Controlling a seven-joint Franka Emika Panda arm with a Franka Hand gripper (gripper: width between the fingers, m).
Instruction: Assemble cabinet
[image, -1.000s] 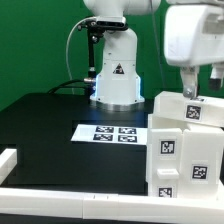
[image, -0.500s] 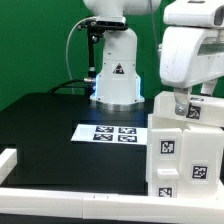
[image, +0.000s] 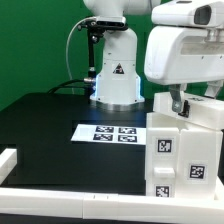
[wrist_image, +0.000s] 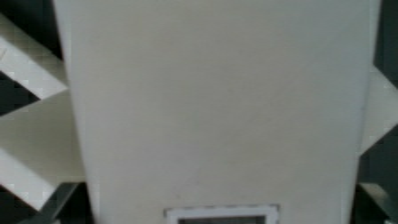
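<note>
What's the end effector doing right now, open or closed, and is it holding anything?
End effector: down at the top of the cabinet; fingers partly closed and gripping it.

A large white plastic box-like cabinet (image: 186, 150) with square black-and-white tags stands on the black table (image: 50, 125) at the exterior view's right. The white gripper (image: 178, 102) hangs at its top edge; a flat white marker board (image: 108, 132) lies nearby.
</note>
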